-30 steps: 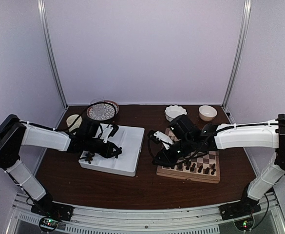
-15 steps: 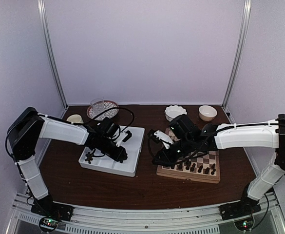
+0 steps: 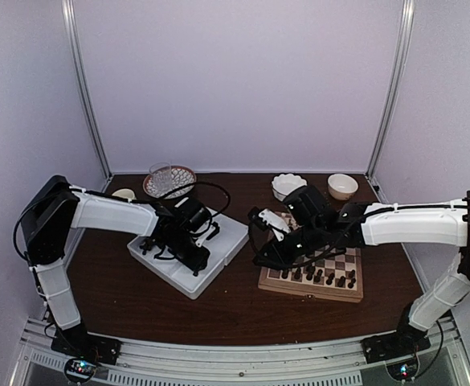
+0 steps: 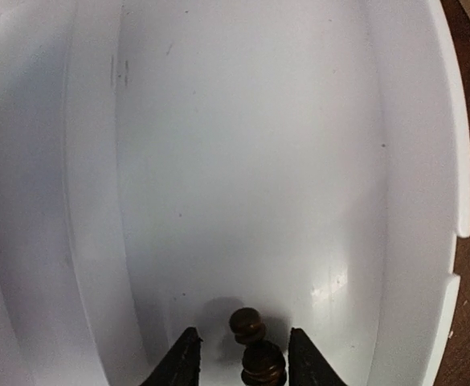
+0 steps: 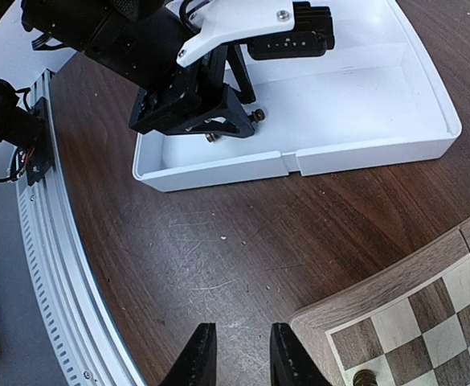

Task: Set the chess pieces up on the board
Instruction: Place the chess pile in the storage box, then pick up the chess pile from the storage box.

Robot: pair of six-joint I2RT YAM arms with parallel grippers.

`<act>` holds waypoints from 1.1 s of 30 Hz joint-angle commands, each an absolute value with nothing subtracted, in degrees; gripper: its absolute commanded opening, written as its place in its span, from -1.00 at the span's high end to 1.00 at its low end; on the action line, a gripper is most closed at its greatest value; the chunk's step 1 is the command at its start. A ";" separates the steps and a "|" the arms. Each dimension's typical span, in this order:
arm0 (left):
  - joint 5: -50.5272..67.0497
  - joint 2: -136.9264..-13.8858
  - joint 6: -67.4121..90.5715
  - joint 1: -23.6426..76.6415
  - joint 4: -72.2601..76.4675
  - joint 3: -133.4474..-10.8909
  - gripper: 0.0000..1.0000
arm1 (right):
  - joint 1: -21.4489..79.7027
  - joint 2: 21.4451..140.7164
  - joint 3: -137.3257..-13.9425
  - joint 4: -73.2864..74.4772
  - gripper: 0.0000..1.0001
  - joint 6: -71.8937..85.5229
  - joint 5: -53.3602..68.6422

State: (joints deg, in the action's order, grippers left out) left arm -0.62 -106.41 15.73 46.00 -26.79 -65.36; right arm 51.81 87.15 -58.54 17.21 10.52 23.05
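Left tool [image 4: 243, 342], parted, straddles one dark brown wooden chessman [image 4: 263, 366] in the white rectangular tray [image 4: 415, 161]. Right tool [image 5: 243, 346], parted and empty, hangs at 9 o'clock of the checked wooden chessboard [image 5: 411, 322] bearing more chessmen [image 3: 323, 277].

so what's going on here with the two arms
The left tool is down in the white tray, jaws open around a dark chess piece but not closed on it. The right tool hangs empty and slightly open over the table, just left of the board. Several dark pieces already stand on its near rows.
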 commanded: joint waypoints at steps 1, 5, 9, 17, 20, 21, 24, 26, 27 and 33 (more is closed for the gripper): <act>-7.36 -107.35 16.77 47.16 -31.46 -67.76 0.24 | 51.34 85.69 -57.92 15.83 0.48 10.68 21.92; -7.51 -107.75 16.79 47.67 -33.40 -68.74 0.24 | 51.26 85.61 -57.90 15.91 0.48 10.64 21.90; -6.74 -107.60 17.12 47.93 -35.00 -69.32 0.23 | 51.24 85.29 -57.74 15.80 0.48 10.65 21.84; -5.53 -107.73 18.40 47.98 -37.80 -70.24 0.53 | 51.06 85.00 -57.58 15.87 0.48 10.55 21.83; -5.30 -107.75 18.46 47.99 -38.33 -70.40 0.67 | 50.99 84.91 -57.41 15.61 0.48 10.63 21.86; -5.00 -107.80 18.52 47.96 -38.40 -70.40 0.72 | 51.00 84.90 -57.40 15.56 0.48 10.63 21.83; -4.72 -107.99 18.19 47.99 -38.78 -70.81 0.99 | 50.89 85.00 -57.24 15.20 0.48 10.87 22.12; -3.95 -107.39 17.73 47.99 -37.73 -70.59 1.00 | 50.90 85.03 -57.14 14.75 0.48 11.05 22.52; -3.08 -106.48 17.20 47.99 -36.35 -69.97 1.00 | 50.88 85.05 -57.13 14.56 0.48 11.15 22.84; -1.05 -97.43 13.45 49.33 -27.42 -63.83 1.00 | 50.89 85.18 -57.19 12.66 0.45 12.25 26.12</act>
